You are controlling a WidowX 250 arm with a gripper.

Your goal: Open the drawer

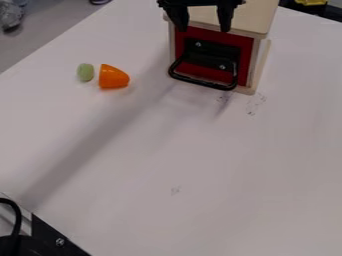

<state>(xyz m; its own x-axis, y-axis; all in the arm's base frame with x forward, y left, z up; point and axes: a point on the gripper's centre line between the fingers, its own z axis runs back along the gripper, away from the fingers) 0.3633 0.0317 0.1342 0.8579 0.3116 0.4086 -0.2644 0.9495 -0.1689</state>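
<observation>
**Black gripper (204,30) hanging with fingers spread over a wooden box (257,17)**

At the near left corner, a black cable (19,220) is curving beside a dark bracket (55,239). Farther up the white table (167,155), the box is standing with its red-fronted drawer (247,56) facing the camera side; the drawer is sitting shut in its frame. Its black loop handle (202,83) is jutting out below the fingertips, apart from them. Left of the box, an orange tapered piece (113,77) is lying just beside a green oval piece (85,72), not touching it.
</observation>
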